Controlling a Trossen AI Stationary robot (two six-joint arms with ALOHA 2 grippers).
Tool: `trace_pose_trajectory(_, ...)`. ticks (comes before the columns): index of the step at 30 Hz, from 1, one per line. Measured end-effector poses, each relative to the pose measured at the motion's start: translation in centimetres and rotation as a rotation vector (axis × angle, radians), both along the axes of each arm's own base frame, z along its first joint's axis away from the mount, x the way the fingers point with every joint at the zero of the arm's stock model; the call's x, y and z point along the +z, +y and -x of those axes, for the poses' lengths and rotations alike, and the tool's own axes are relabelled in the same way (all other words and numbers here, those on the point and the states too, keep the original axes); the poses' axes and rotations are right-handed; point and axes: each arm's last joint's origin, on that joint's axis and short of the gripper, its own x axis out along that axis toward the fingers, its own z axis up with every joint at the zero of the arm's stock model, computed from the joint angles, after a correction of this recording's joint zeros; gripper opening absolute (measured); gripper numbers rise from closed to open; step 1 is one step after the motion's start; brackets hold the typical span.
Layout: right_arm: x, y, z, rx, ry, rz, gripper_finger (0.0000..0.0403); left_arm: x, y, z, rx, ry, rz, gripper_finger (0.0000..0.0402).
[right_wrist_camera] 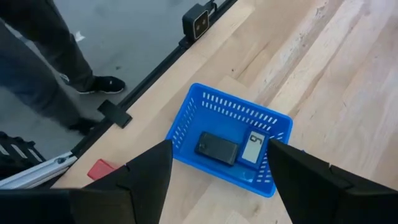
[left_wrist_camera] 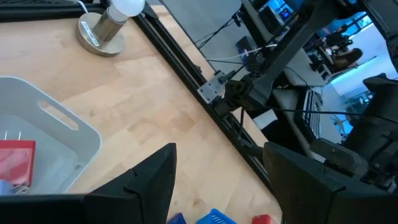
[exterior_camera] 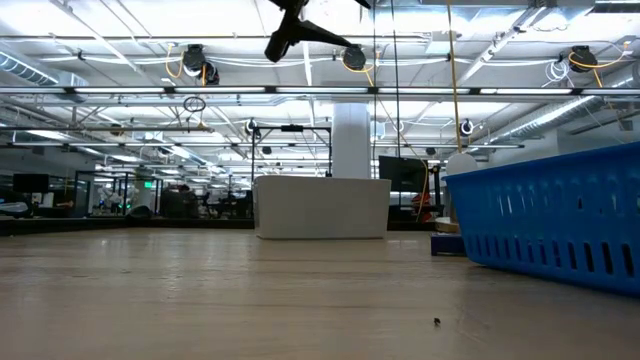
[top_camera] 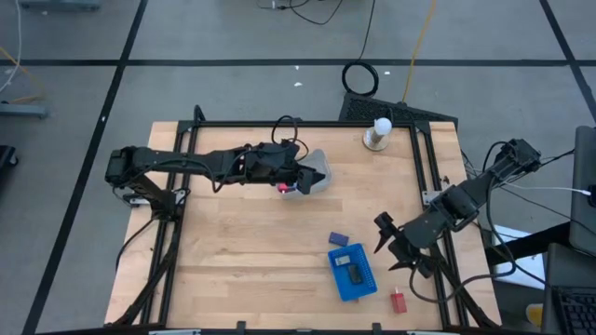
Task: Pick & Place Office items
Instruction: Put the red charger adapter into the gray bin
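Observation:
My left gripper point(top_camera: 303, 177) point(left_wrist_camera: 219, 155) hangs open above the pale bin point(top_camera: 318, 169) point(left_wrist_camera: 59, 140) at the table's far middle, nothing between its fingers. A red item point(left_wrist_camera: 15, 163) lies in that bin. My right gripper point(top_camera: 391, 237) point(right_wrist_camera: 219, 149) is open too, hovering right of and above the blue tray point(top_camera: 352, 272) point(right_wrist_camera: 186, 124). The tray holds a black item point(right_wrist_camera: 217, 148) and a pale labelled piece point(right_wrist_camera: 252, 147). On the wood lie a dark blue block point(top_camera: 338, 239), beyond the tray, and a red block point(top_camera: 398, 301) point(right_wrist_camera: 101, 169), near the front edge.
A white bulb on a silver base point(top_camera: 377, 133) point(left_wrist_camera: 106, 25) stands at the far right of the table. A black frame point(top_camera: 424, 177) runs around the table's edges. A person's legs point(right_wrist_camera: 43, 68) stand on the floor beside the table. Bare wood lies left of the tray.

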Motion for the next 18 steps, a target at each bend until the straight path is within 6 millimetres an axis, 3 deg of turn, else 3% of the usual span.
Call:
trace_pose_trajectory(7, 0.0, 0.4, 0.3, 0.061, -0.014, 0.023, 0.0254, 0.1, 0.0, 0.0, 0.0, -0.007, -0.001, 0.0244)
trace_pose_trajectory(13, 0.0, 0.9, 0.8, 0.233, 0.014, -0.041, 0.0254, 0.1, 0.0, 0.0, 0.001, -0.007, 0.0, 0.0244)
trace_pose_trajectory(18, -0.5, 2.2, 2.1, 0.406, 0.033, 0.005, 0.0254, 0.1, 0.0, 0.0, 0.001, -0.007, 0.001, 0.0244)
